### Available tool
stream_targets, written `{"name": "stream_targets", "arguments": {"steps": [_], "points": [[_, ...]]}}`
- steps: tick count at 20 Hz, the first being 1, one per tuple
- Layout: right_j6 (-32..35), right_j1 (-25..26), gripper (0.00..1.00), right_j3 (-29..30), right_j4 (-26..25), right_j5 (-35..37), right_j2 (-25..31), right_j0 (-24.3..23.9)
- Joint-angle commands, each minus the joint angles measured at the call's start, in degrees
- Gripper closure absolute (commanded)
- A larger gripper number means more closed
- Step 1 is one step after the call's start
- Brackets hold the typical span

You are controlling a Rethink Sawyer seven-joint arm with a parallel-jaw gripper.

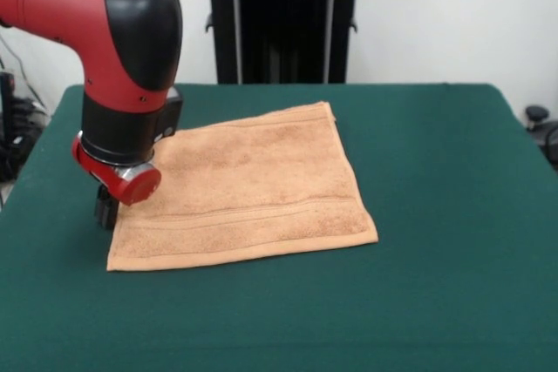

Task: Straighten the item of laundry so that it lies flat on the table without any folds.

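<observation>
Green felt of the table filled the lower part of the frame, bare along the bottom. Just above it, left of centre, lay the tan towel, spread flat as a skewed four-sided sheet, with woven stripes running near its lower hem and another faint band near its upper edge. No fold showed on its visible surface. At the left, the red and black arm came down over the towel's left edge. Only a dark bit of the gripper showed beneath the wrist, at the towel's left border; whether it was open, closed, or pinching cloth could not be told.
</observation>
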Motion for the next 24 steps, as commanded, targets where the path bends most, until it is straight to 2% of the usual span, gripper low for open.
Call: {"name": "stream_targets", "arguments": {"steps": [1, 16, 24], "points": [[-4.3, 0.6, 1.0, 4.0, -0.2, 2.6, 10.0, 2.0], [-5.1, -4.9, 1.0, 8.0, 0.3, 7.4, 11.6, 1.0], [-1.9, -1.5, 1.0, 5.0, 0.3, 5.3, 11.3, 2.5]]}}
